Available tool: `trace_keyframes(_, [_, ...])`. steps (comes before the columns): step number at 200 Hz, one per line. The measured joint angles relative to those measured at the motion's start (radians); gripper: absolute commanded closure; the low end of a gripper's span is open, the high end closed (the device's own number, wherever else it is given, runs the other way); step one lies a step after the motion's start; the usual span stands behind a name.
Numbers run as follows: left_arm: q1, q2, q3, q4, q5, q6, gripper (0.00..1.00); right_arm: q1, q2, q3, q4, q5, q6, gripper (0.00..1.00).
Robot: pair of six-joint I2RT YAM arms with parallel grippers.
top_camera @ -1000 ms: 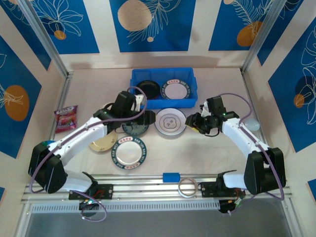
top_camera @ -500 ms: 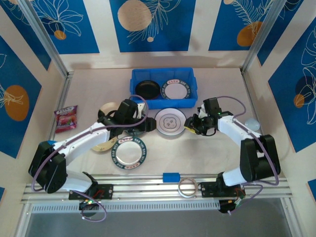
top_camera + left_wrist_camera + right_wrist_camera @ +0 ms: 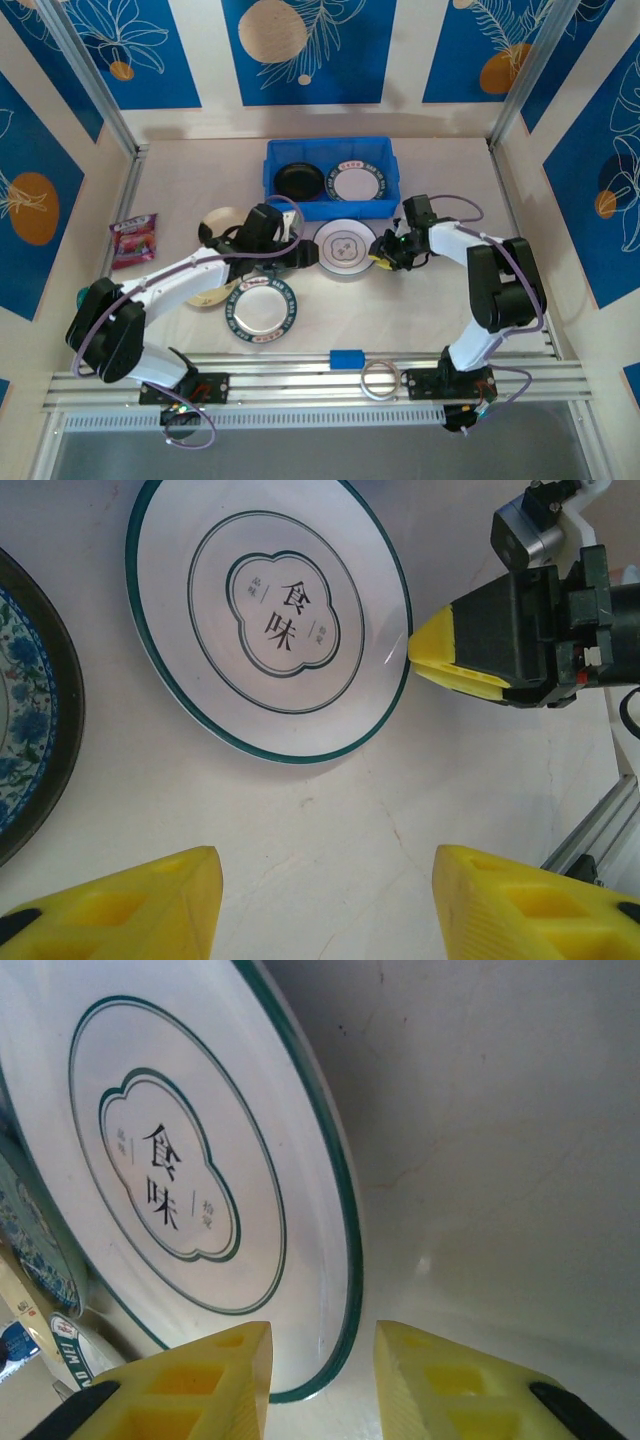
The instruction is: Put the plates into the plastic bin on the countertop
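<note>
A white plate (image 3: 345,250) with a thin green rim and a grey emblem lies flat on the countertop (image 3: 440,310), in front of the blue plastic bin (image 3: 385,150). My right gripper (image 3: 379,254) is at its right edge. In the right wrist view the gripper (image 3: 322,1335) is open, one finger over the plate (image 3: 180,1180) and one outside, with the rim between them and gaps on both sides. My left gripper (image 3: 302,256) hovers open left of the plate, nothing between its fingers (image 3: 325,865). A dark teal patterned plate (image 3: 20,740) lies partly under the left arm.
The bin holds a black plate (image 3: 300,180) and a white dark-rimmed plate (image 3: 356,183). A green-and-red-rimmed plate (image 3: 260,308) and two cream plates (image 3: 205,292) (image 3: 218,222) lie near the left arm. A pink packet (image 3: 134,240), blue block (image 3: 347,358) and tape ring (image 3: 380,379) sit around the edges.
My right gripper has come down onto the white plate's rim and its jaws have narrowed. My left gripper has come down from the bin's edge to hover left of that plate.
</note>
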Motion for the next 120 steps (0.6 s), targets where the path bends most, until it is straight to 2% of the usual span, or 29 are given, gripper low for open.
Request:
trace_keyframes(79, [0.0, 0.008, 0.0, 0.0, 0.0, 0.001, 0.43, 0.0, 0.059, 0.006, 0.064, -0.041, 0.013, 0.7])
trace_keyframes(96, [0.0, 0.015, 0.0, 0.0, 0.0, 0.001, 0.43, 0.0, 0.063, 0.006, 0.073, -0.044, 0.019, 0.75])
trace_keyframes(120, [0.0, 0.021, 0.0, 0.0, 0.0, 0.001, 0.44, 0.0, 0.063, 0.006, 0.082, -0.048, 0.023, 0.77])
